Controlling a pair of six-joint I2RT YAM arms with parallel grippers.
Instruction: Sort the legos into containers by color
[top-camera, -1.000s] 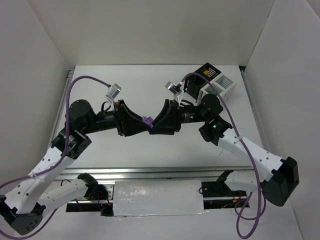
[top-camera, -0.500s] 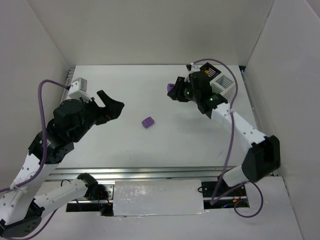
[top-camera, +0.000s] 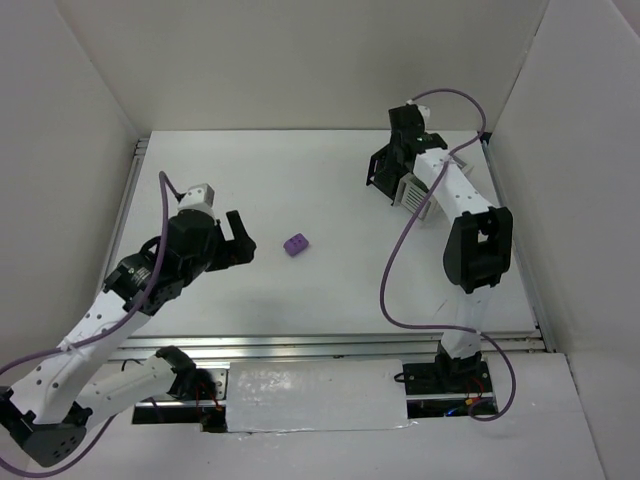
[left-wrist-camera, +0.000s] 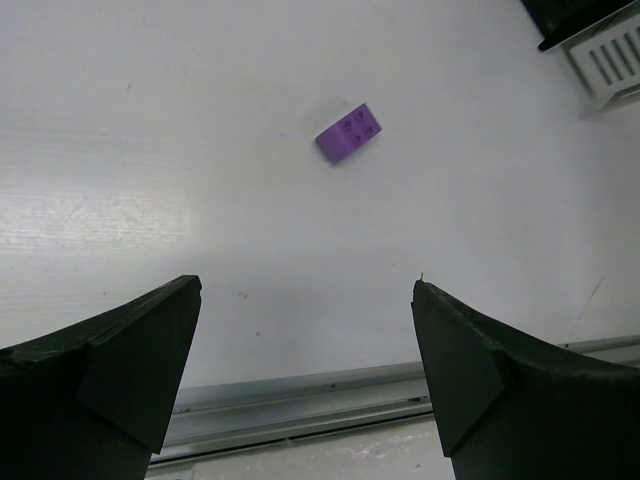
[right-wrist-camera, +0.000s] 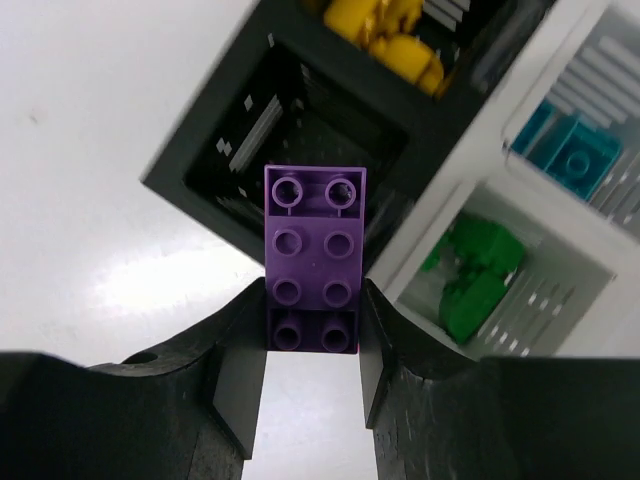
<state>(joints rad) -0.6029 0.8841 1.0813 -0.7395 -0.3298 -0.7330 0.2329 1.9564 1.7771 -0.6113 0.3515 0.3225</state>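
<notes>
Your right gripper (right-wrist-camera: 312, 322) clamps a purple brick (right-wrist-camera: 314, 250) above the black bin (right-wrist-camera: 228, 150), far-right corner, partly arm-hidden overhead; left gripper (left-wrist-camera: 305, 335) gapes empty.

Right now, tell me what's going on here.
The jaws of the right arm are shut on a purple plastic brick above the black slatted bin, which holds yellow pieces; the white slatted bin beside it holds teal bricks and green bricks. The jaws of the left arm hang open over the white table, where a second purple brick lies.
</notes>
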